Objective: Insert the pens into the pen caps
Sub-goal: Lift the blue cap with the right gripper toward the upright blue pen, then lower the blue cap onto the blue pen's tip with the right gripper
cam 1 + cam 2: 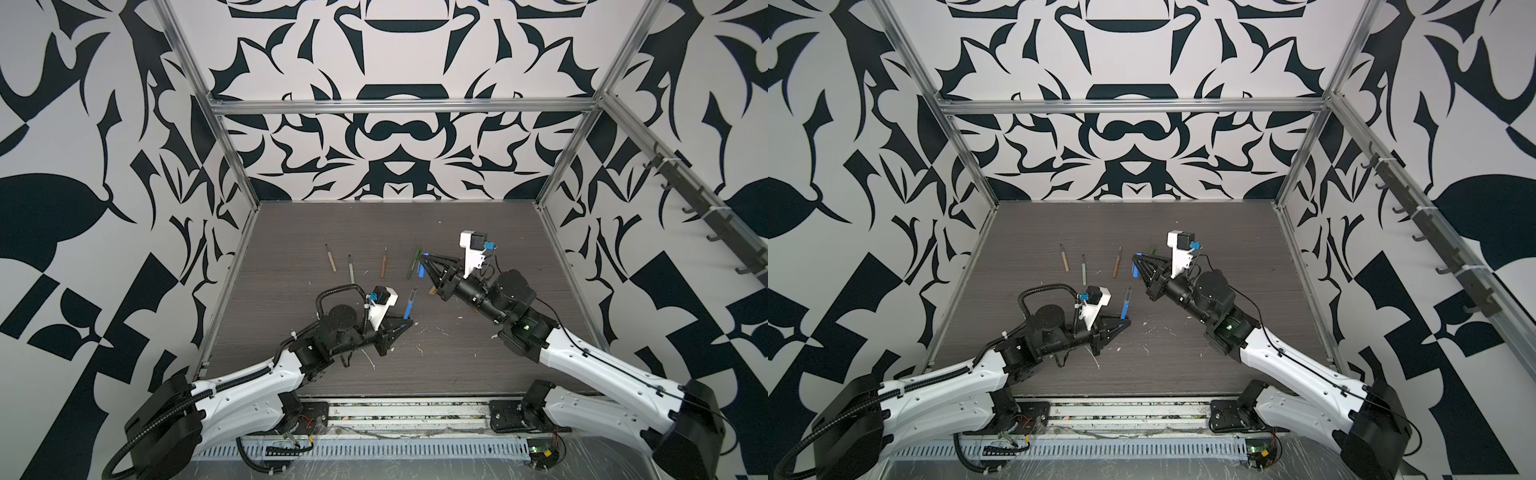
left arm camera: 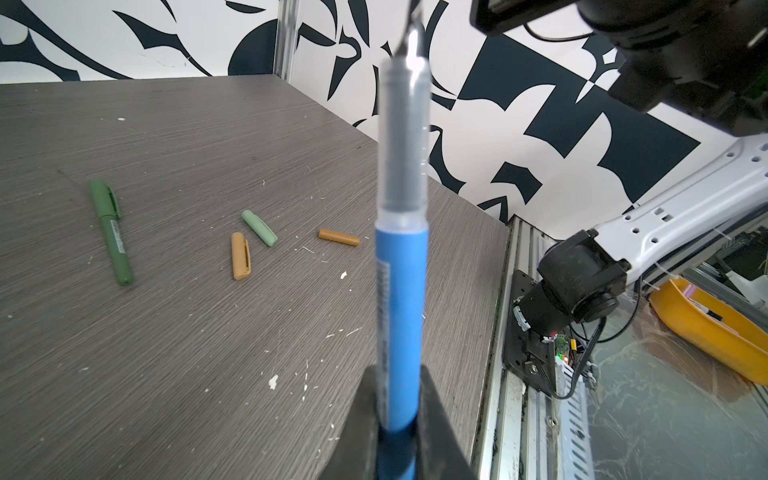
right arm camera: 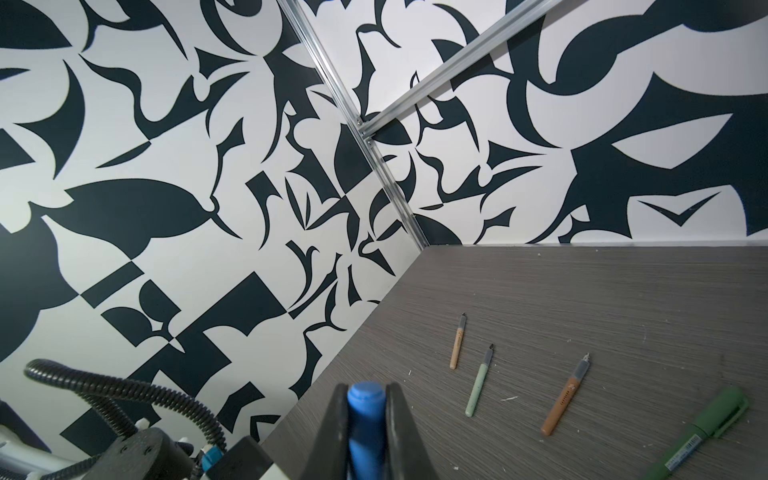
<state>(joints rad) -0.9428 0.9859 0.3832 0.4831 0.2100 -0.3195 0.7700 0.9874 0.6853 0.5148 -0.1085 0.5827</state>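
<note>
**Grip check: blue pen and blue cap both pinched, well apart**

In a top view, three uncapped pens lie left of centre on the grey wood-grain table [image 1: 291,224]. From the left they are the slim tan plastic pen [image 1: 331,259], the pale green plastic pen [image 1: 351,270] and the orange-brown plastic pen [image 1: 383,266]. All three point their dark tips toward the top of the frame.

At lower centre the left gripper [image 1: 405,322] is pressed onto the tail of the slim blue plastic pen [image 1: 409,305], leaving its grey nose free. Just to the right lies the dark green pen [image 1: 414,262], already capped. Right of centre the right gripper [image 1: 424,262] pinches the stubby blue plastic cap [image 1: 421,272].

In mid-frame of the left wrist view, the tan cap [image 2: 240,255], pale green cap [image 2: 259,227] and orange-brown cap [image 2: 338,237] lie loose.

These parts look light, stiff and smooth, so they probably roll on the table and may slide or twist between the pads when pushed. A hold on the tail lets the tip wander, and a hold nearer mid-barrel seems steadier. The cap is best gripped across its body, with its mouth left clear.
</note>
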